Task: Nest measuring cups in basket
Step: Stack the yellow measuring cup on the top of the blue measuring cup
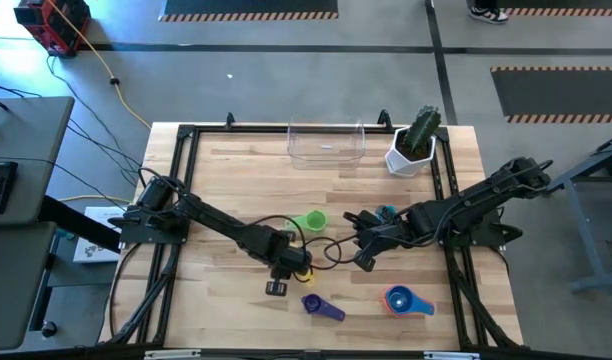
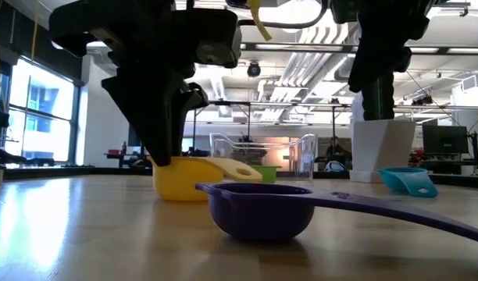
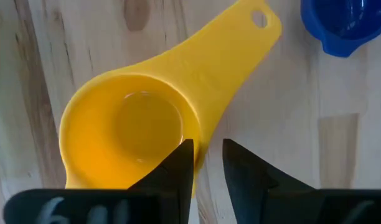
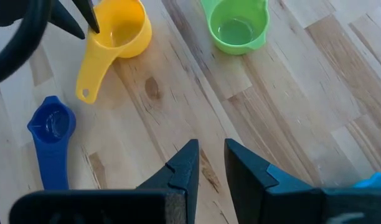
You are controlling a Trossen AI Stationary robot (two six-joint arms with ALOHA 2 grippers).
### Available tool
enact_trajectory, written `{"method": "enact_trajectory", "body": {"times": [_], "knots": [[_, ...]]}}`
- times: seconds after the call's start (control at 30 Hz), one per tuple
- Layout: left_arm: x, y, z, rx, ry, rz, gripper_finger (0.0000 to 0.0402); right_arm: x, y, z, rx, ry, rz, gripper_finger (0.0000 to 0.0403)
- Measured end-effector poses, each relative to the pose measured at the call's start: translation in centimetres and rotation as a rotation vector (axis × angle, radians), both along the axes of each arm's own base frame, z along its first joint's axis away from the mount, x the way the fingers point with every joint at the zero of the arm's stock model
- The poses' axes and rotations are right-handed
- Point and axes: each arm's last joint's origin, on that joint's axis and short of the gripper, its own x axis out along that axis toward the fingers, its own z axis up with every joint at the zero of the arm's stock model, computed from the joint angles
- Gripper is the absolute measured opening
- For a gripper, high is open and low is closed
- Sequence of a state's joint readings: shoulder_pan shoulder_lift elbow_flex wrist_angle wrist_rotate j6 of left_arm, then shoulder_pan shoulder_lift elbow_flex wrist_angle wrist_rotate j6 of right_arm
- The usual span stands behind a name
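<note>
A yellow measuring cup stands upright on the table, its handle pointing right and somewhat toward the near edge. My left gripper points down over the cup and is open. One finger is inside the bowl and the other is outside, with the rim beside the handle's root between them. My right gripper hovers slightly open over bare wood right of centre and holds nothing. A green cup, a teal cup, a blue-purple cup and a blue cup with an orange one in it lie around. The clear basket stands at the far edge. My left gripper comes from above and straddles the yellow cup's rim next to the handle's root. Wood shows between the rim and the outer finger. Whether the inner finger touches the wall, I cannot tell. The cup rests on its base on the table.
A white pot with a cactus stands right of the basket at the far edge. The blue-purple cup lies near the front edge, close to the yellow cup's handle. Bare wood lies between the cups and the basket.
</note>
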State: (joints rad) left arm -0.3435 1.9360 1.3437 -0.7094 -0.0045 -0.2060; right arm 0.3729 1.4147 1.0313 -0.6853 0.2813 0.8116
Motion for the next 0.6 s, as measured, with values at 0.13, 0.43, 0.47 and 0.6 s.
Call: {"method": "enact_trajectory", "body": {"times": [0.13, 0.43, 0.47, 0.6], "knots": [[-0.1, 0.0, 0.1, 0.002, 0.006, 0.000, 0.0083, 0.1, 0.0, 0.0, 0.003, -0.009, 0.000, 0.0068], [0.1, 0.2, 2.2, 0.065, 0.046, 0.014, 0.0083, 0.7, 0.2, 0.5, 0.041, -0.095, -0.057, 0.0073], [0.2, 0.3, 2.7, 0.076, 0.043, 0.017, 0.0083, 0.8, 0.2, 0.5, 0.045, -0.108, -0.058, 0.0077], [0.5, 0.6, 4.2, 0.126, 0.039, 0.010, 0.0083, 1.3, 0.3, 0.9, 0.052, -0.178, -0.077, 0.0103]]}}
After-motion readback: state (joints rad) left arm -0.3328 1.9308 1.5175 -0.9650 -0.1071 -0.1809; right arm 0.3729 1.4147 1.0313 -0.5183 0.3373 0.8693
